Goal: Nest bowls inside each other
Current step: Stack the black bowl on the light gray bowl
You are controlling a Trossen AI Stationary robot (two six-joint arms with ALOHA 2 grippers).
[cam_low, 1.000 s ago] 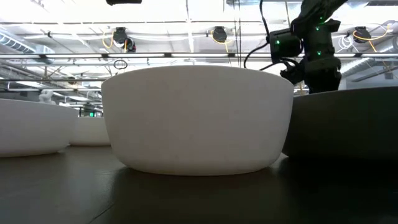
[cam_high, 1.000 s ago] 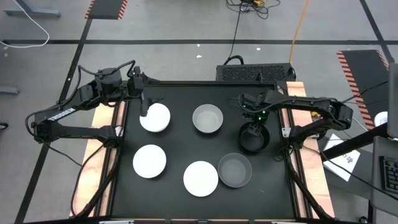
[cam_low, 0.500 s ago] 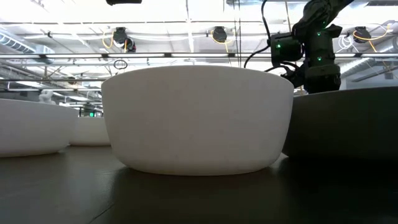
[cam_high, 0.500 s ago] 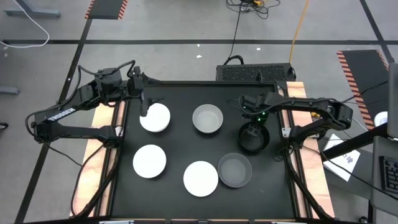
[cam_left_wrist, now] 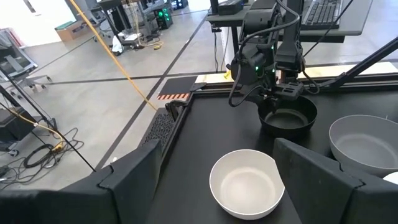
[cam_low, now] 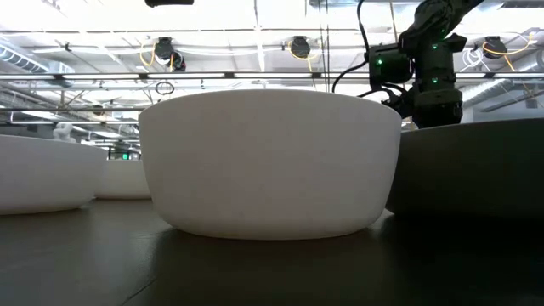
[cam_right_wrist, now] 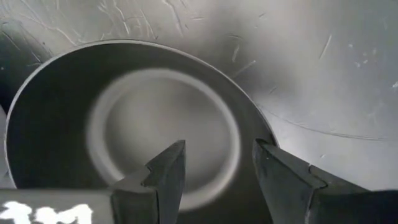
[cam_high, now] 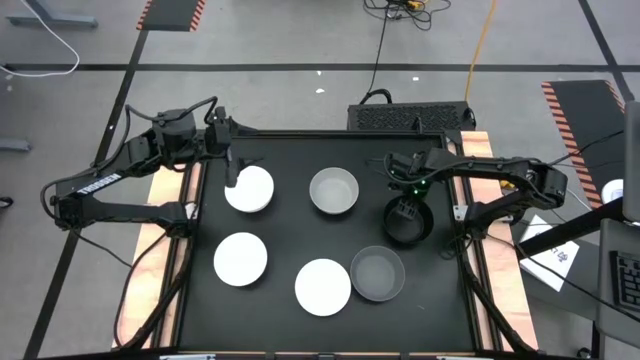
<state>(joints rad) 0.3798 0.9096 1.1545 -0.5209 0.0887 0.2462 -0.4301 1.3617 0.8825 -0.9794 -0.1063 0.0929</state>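
Six bowls stand on their bases on the black table. In the high view they are white, grey, black, white, white and grey. My right gripper points down, open, over the black bowl. One finger is inside the bowl and the other is at its rim. My left gripper is open at the far-left edge of the far white bowl, and the far grey bowl shows ahead between its fingers.
A dark box sits just past the table's far edge. Wooden strips run along the table's left and right sides. In the low view a white bowl fills the middle and a grey bowl hides my right gripper's fingers.
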